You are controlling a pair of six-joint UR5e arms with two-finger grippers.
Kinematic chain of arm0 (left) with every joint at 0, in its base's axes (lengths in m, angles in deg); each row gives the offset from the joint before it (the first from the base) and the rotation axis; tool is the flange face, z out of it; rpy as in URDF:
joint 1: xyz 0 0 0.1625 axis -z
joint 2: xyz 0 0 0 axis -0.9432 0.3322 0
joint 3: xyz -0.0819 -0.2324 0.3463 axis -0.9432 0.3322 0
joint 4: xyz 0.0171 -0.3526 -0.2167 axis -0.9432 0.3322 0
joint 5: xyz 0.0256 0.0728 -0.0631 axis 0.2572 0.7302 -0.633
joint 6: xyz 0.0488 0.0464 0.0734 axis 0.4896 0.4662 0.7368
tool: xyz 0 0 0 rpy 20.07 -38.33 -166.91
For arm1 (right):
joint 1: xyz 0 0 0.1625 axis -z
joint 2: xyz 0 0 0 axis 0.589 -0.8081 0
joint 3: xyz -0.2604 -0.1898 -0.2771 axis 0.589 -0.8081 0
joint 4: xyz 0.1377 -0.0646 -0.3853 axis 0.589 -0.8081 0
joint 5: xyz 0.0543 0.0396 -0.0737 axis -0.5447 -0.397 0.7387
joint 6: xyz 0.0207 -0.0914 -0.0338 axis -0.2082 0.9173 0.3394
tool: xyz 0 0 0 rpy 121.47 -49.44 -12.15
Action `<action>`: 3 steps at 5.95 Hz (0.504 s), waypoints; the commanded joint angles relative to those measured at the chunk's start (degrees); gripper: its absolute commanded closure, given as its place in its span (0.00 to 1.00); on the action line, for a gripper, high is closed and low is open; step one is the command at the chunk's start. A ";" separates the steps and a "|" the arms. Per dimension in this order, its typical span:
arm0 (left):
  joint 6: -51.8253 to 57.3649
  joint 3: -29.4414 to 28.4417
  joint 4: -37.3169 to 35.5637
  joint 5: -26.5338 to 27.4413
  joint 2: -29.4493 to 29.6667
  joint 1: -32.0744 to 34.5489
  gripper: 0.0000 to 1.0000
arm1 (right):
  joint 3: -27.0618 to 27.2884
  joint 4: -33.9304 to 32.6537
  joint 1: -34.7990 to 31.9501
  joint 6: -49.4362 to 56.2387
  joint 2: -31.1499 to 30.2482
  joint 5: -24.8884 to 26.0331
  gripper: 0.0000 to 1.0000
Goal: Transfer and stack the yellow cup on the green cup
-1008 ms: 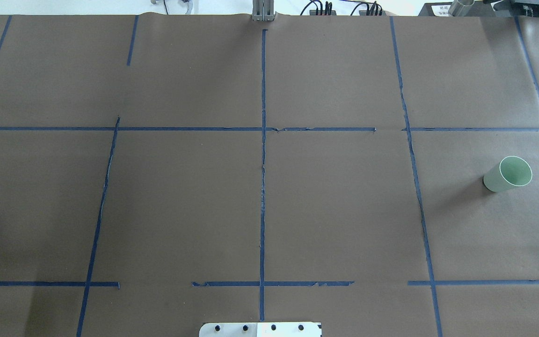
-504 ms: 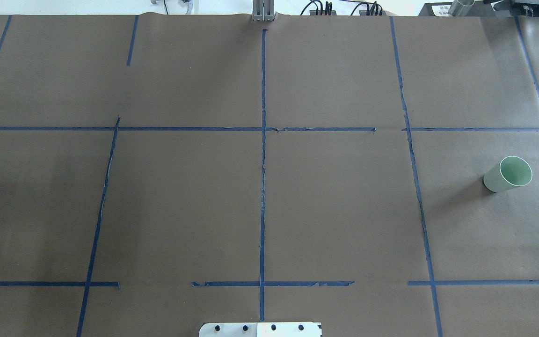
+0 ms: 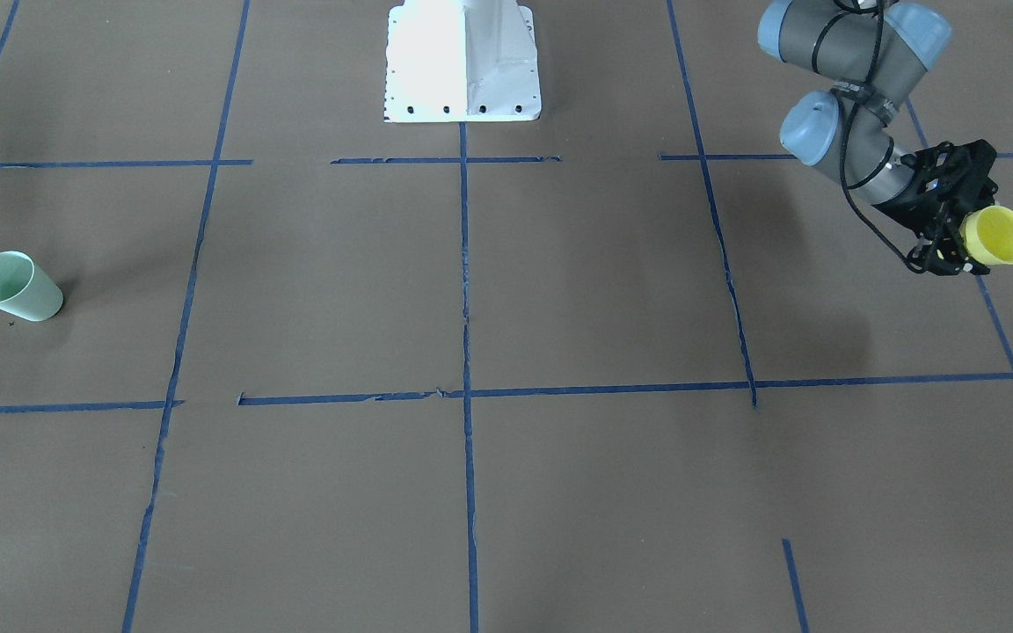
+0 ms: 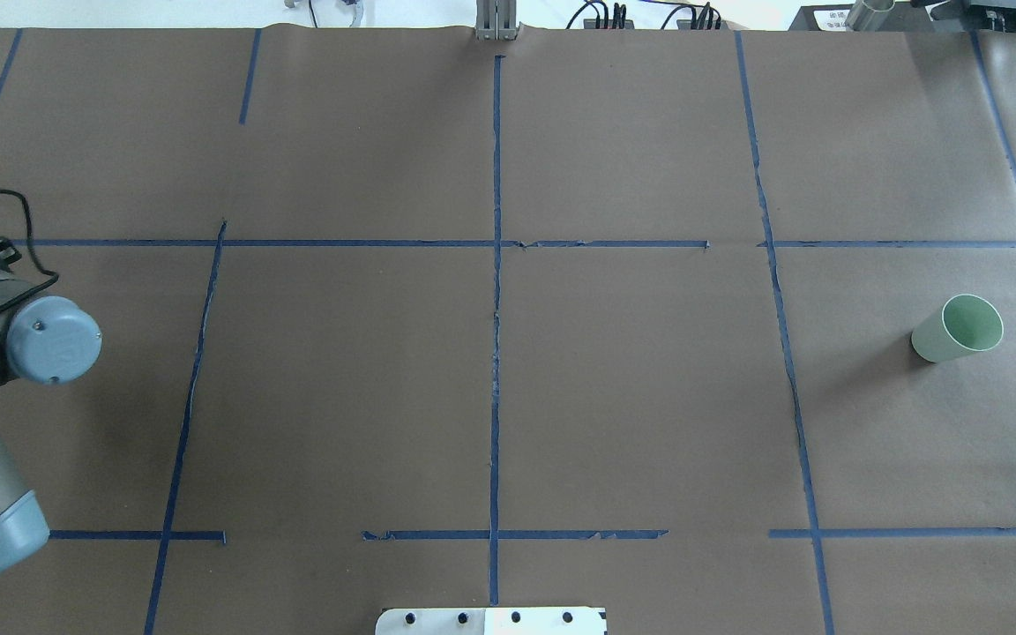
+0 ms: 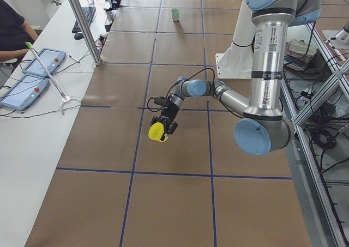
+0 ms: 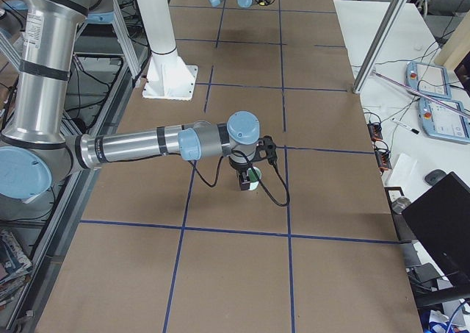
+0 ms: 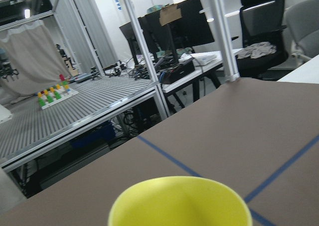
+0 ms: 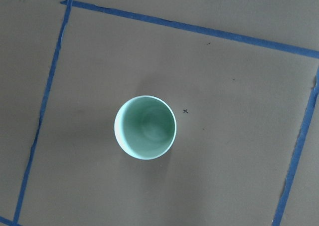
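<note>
Item 1: yellow cup (image 3: 996, 236). Clamped in the left gripper (image 3: 962, 234), tilted mouth-outward and held off the table (image 3: 559, 492), at far 3 o'clock in the front-facing view.

Item 2: green cup (image 3: 16, 286). Upright at far 9 o'clock, well apart from the yellow cup.

Item 3: right gripper (image 6: 247, 177). Above the green cup; wide open.

Step, as judged: transfer.

Next move calls for: carrying the yellow cup across, levelling it, centring it over the green rim, then lowering it.

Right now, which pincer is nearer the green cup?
Right. The right pincer is at the green cup, its wrist camera looking straight down into it. The left pincer, holding the yellow cup, is at the opposite end of the table.
</note>
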State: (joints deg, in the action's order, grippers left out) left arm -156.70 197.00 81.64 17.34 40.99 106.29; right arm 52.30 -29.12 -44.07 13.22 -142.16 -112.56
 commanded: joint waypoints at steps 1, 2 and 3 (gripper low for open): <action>9.24 -0.27 2.24 3.28 10.14 -0.01 0.99 | 0.47 0.06 0.09 -8.70 5.02 -0.12 0.00; 15.84 -0.27 8.61 4.94 12.88 -1.75 0.99 | 0.91 0.06 1.05 -10.49 6.53 -0.12 0.00; 25.04 -0.44 14.42 6.61 14.91 -4.73 0.97 | 2.92 0.06 3.14 -15.56 8.63 -0.12 0.00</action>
State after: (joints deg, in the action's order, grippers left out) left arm -139.82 196.67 90.58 22.35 53.49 103.96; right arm 53.67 -29.06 -42.63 2.04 -135.58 -112.67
